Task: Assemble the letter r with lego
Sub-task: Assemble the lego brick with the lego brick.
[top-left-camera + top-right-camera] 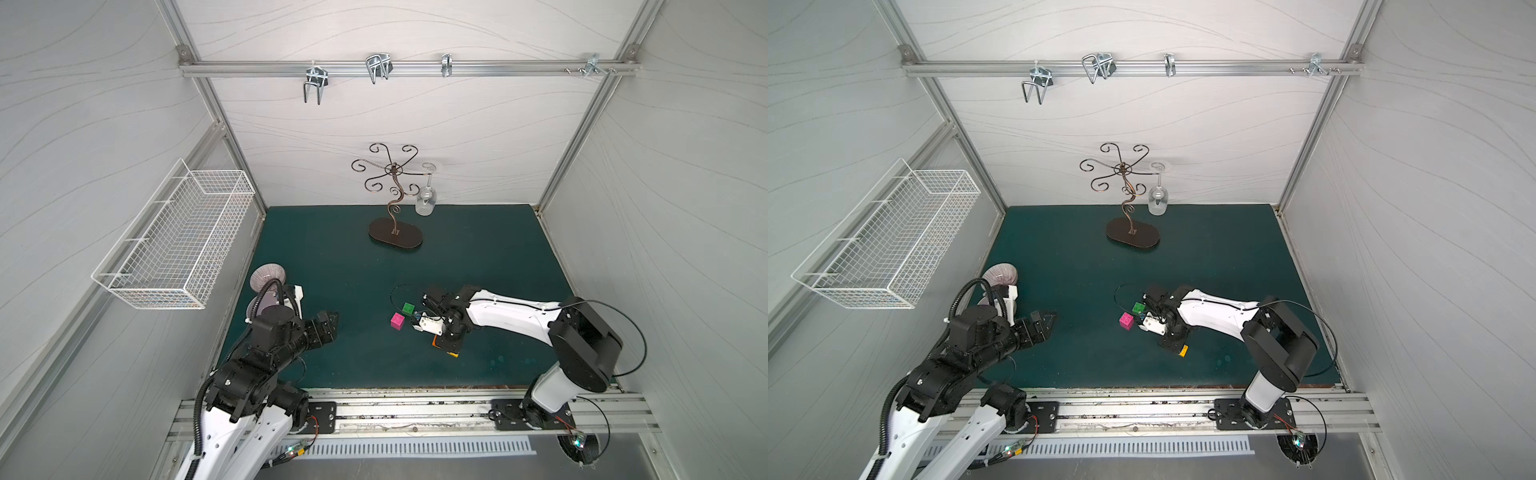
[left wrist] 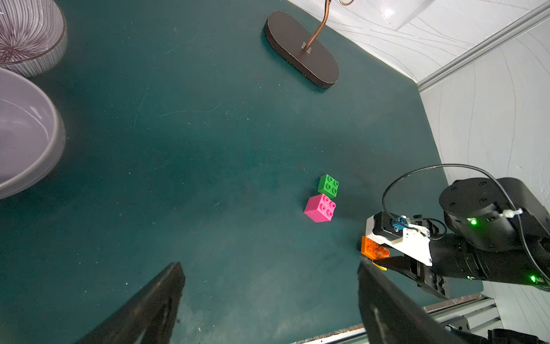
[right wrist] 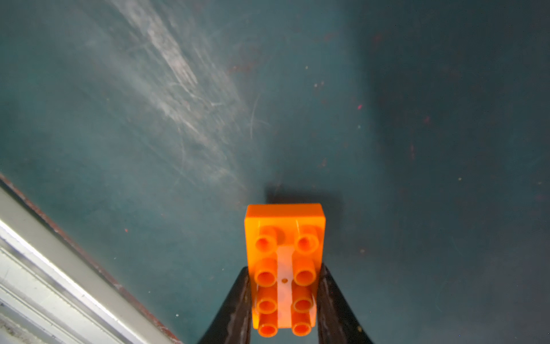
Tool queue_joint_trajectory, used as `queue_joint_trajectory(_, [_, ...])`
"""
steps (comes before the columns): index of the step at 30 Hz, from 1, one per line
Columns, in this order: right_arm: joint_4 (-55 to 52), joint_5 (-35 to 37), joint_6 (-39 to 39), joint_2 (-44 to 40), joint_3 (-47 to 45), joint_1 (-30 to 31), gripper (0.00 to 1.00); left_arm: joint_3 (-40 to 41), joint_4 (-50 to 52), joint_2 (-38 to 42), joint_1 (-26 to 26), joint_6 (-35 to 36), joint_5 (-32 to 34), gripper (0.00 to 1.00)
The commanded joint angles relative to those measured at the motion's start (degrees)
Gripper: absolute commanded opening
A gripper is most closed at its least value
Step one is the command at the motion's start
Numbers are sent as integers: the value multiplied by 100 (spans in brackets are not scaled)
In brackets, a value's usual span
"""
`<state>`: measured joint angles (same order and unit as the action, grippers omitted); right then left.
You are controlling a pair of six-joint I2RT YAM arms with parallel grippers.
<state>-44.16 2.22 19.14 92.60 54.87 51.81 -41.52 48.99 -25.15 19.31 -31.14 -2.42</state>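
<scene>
Gripping the orange brick (image 3: 284, 268) across its long sides with my right fingers (image 3: 235, 309), near the surface's (image 1: 498, 266) front edge: light, stiff, slick plastic, I am judging. My left fingers (image 2: 148, 306) are hanging open, empty.

Pale grey wall panels (image 1: 415, 124) printed with thin wavy lines close the cell in at the back and both sides, and a horizontal aluminium rail (image 1: 519, 67) across the back carries several bent metal hooks (image 1: 316, 83). A white wire basket (image 1: 174, 245) hangs on the left-hand wall above a dark teal, scuffed tabletop (image 1: 332, 257), whose near edge meets a slotted silver mounting rail (image 1: 415, 409). Near the back wall stands a bronze scrolled wire stand on a dark oval base (image 1: 395, 239), with a clear stemmed glass (image 1: 425, 201) hanging upside down from one arm.
</scene>
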Motion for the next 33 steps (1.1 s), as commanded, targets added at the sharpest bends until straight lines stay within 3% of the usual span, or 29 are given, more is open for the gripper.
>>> queue_joint_trajectory(1, [133,-219,3,-45,-229,-34,0,-46,-223,71,46,-59,66,94])
queue_joint_trajectory(19, [605,-538,-340,-576,-672,-338,0,-42,-206,71,82,-68,101,94])
queue_joint_trajectory(28, [595,-248,-402,-484,-655,-347,0,-41,-197,80,90,-81,123,94])
queue_joint_trajectory(33, [462,-191,-427,-499,-565,-347,18,-47,-197,62,99,-77,127,94])
